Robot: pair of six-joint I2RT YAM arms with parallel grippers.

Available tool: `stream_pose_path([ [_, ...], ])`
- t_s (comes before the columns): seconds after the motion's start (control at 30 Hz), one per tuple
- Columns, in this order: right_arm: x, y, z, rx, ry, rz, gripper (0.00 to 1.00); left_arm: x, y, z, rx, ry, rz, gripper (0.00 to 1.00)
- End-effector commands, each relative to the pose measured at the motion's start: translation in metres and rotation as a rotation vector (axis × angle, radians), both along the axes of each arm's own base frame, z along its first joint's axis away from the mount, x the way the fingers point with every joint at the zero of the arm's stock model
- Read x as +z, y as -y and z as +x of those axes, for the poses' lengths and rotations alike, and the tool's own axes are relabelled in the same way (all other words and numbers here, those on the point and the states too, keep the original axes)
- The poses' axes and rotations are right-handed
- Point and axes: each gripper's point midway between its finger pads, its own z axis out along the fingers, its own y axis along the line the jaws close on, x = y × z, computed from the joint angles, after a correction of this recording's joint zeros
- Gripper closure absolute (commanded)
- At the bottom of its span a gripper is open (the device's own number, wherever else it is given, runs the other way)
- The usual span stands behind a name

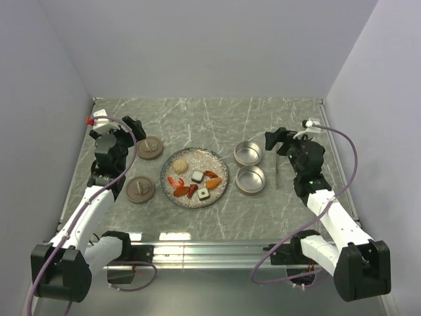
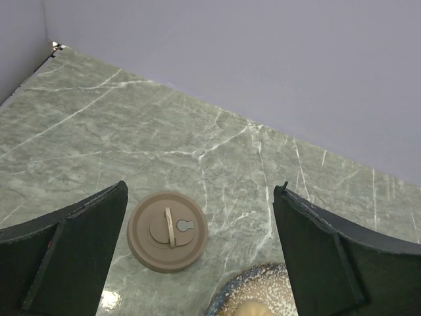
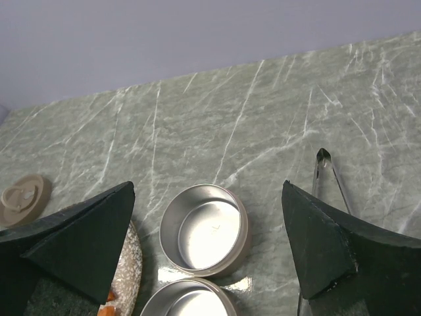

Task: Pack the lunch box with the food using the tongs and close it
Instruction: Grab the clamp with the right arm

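Observation:
The food lies on a speckled plate (image 1: 220,163): a pale ball (image 1: 179,162), red bits (image 1: 178,185), an orange piece (image 1: 212,183) and white squares (image 1: 197,175). The lunch box is two open round metal tins (image 1: 248,153) (image 1: 251,179) right of the plate, with two brown lids (image 1: 149,147) (image 1: 140,189) on its left. The slim tongs (image 1: 277,172) lie flat just right of the tins. My left gripper (image 1: 131,126) hovers open above the far lid (image 2: 168,230). My right gripper (image 1: 277,140) hangs open just right of the far tin (image 3: 204,227), with the tongs (image 3: 323,172) beside its right finger.
Grey walls close in the marble table (image 1: 197,118) at the back and on both sides. The plate's rim (image 2: 230,297) shows at the bottom of the left wrist view. The near tin (image 3: 187,301) and a lid (image 3: 23,197) show in the right wrist view.

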Motion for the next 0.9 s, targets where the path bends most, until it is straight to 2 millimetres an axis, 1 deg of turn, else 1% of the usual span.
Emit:
stream_pose_path([
  [0.0, 0.03, 0.002, 0.005, -0.015, 0.069, -0.002, 0.0, 0.024, 0.001, 0.002, -0.005, 0.058, -0.004, 0.01],
  [0.2, 0.029, 0.002, 0.006, -0.021, 0.062, -0.005, 0.0, 0.024, 0.0, 0.001, -0.002, 0.054, -0.002, 0.0],
  [0.3, 0.025, 0.004, 0.008, -0.033, 0.04, -0.011, 0.0, 0.022, 0.001, 0.002, -0.008, 0.051, -0.001, 0.0],
  [0.33, 0.02, 0.008, 0.01, -0.057, 0.0, -0.023, 0.0, 0.021, 0.002, 0.002, -0.013, 0.048, -0.001, 0.01],
  [0.37, 0.017, 0.019, 0.012, -0.115, -0.025, -0.039, 0.0, 0.02, 0.003, 0.002, -0.019, 0.046, -0.005, 0.01],
  [0.4, 0.013, 0.024, 0.014, -0.146, -0.052, -0.053, 0.0, 0.019, 0.005, 0.003, -0.027, 0.045, -0.008, 0.01],
  [0.43, 0.015, 0.029, 0.022, -0.177, -0.076, -0.071, 0.0, 0.019, 0.005, 0.004, -0.028, 0.045, -0.012, 0.01],
  [0.47, 0.001, 0.044, 0.021, -0.251, -0.157, -0.111, 0.0, 0.017, 0.006, 0.005, -0.031, 0.041, -0.019, 0.01],
  [0.5, -0.003, 0.049, 0.023, -0.283, -0.193, -0.129, 0.0, 0.015, 0.007, 0.006, -0.036, 0.041, -0.019, 0.0],
  [0.53, 0.0, 0.056, 0.031, -0.319, -0.224, -0.153, 0.0, 0.015, 0.011, 0.007, -0.056, 0.046, -0.018, 0.01],
  [0.57, -0.015, 0.06, 0.027, -0.333, -0.303, -0.19, 0.0, 0.014, 0.013, 0.008, -0.066, 0.042, -0.018, 0.0],
  [0.6, -0.02, 0.069, 0.029, -0.363, -0.34, -0.208, 0.0, 0.013, 0.014, 0.008, -0.073, 0.042, -0.018, 0.01],
  [0.63, -0.028, 0.069, 0.036, -0.356, -0.382, -0.22, 0.0, 0.013, 0.015, 0.008, -0.079, 0.041, -0.02, 0.01],
  [0.7, -0.046, 0.069, 0.039, -0.303, -0.46, -0.215, 0.0, 0.012, 0.016, 0.006, -0.087, 0.044, -0.017, 0.01],
  [0.73, -0.061, 0.069, 0.045, -0.289, -0.508, -0.218, 0.0, 0.015, 0.016, 0.005, -0.088, 0.053, -0.016, 0.0],
  [0.8, -0.081, 0.071, 0.045, -0.274, -0.595, -0.232, 0.0, 0.016, 0.018, 0.003, -0.099, 0.058, -0.012, 0.0],
  [0.83, -0.095, 0.074, 0.051, -0.283, -0.644, -0.244, 0.0, 0.018, 0.018, 0.002, -0.102, 0.064, -0.011, 0.01],
  [0.87, -0.105, 0.076, 0.048, -0.285, -0.689, -0.254, 0.0, 0.02, 0.019, 0.0, -0.107, 0.072, -0.012, 0.01],
])
